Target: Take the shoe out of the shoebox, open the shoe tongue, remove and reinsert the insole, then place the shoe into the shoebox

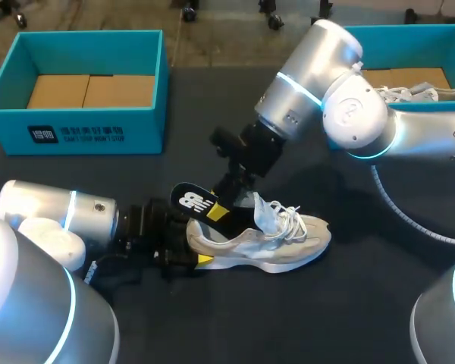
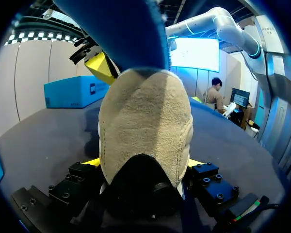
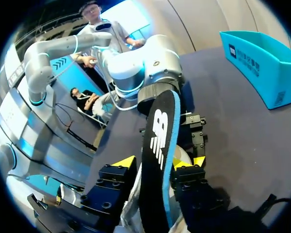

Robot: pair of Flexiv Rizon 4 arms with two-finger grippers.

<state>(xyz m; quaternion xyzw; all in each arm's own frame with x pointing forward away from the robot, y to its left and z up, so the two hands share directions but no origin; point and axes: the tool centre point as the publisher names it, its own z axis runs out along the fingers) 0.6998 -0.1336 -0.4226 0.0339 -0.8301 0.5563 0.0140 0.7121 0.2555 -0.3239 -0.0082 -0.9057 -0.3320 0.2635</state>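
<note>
Both closed: left tool point(image 2: 144, 164) on the suede shoe point(image 2: 145, 121) heel, right tool point(image 3: 160, 162) on the flat black insole point(image 3: 157, 131).

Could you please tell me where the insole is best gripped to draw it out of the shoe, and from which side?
Take the insole by the part that sticks up, tilted, out of the shoe, coming from above. It is thin and flat, so pinching across its two faces probably holds best. The right gripper is shut on that part.
</note>
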